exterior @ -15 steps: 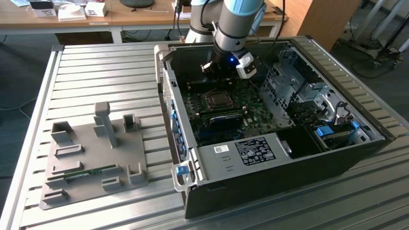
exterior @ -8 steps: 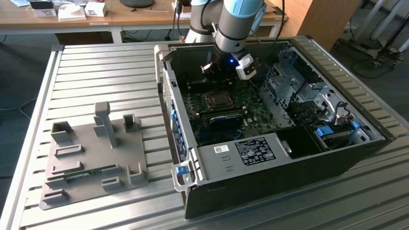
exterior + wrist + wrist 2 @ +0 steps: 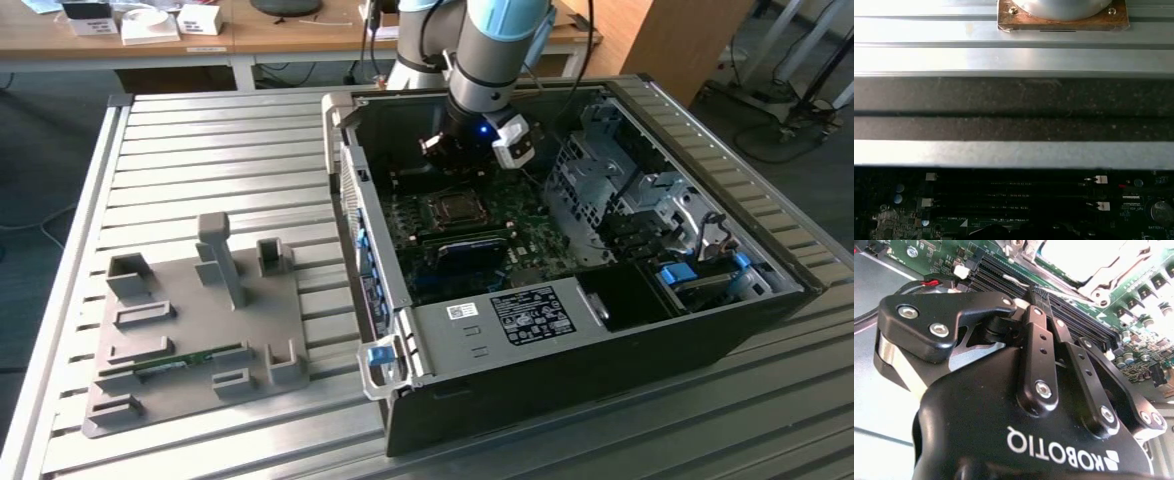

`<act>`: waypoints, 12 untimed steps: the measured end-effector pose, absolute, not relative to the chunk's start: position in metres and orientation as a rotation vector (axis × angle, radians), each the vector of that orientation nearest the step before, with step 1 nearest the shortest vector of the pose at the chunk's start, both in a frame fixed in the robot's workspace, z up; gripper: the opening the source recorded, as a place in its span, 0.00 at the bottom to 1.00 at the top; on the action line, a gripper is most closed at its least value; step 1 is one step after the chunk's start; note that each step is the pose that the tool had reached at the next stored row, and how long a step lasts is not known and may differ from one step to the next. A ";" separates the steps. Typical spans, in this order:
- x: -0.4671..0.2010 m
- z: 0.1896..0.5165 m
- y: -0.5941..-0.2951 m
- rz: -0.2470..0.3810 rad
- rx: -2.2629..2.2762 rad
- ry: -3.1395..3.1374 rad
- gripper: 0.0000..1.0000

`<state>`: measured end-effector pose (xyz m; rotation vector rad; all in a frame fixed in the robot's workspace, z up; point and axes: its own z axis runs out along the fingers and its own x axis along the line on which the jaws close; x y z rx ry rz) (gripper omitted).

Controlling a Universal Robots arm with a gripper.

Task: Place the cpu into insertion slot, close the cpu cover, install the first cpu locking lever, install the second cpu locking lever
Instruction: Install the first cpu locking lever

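Inside the case (image 3: 561, 395), the gripper (image 3: 1041, 297) (clenched) hovers near the insertion slot (image 3: 454, 208).

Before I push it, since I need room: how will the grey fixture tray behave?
The grey fixture tray looks rigid and broad-based, so it probably slides rather than tips. The slatted table may snag it; the memory stick could shift.

The insertion slot (image 3: 454, 211) is long, narrow and black, on the green board (image 3: 534, 240) inside the open case (image 3: 561, 330). The silvery cpu cover (image 3: 1089, 262) sits beside it and glares bright in my second wrist view. I cannot tell whether it lies fully flat.
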<state>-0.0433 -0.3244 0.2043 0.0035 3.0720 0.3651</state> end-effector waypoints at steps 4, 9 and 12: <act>-0.041 0.204 -0.323 0.365 0.003 3.072 0.11; -0.041 0.204 -0.323 0.364 0.031 3.070 0.11; -0.041 0.203 -0.323 0.364 0.053 3.068 0.11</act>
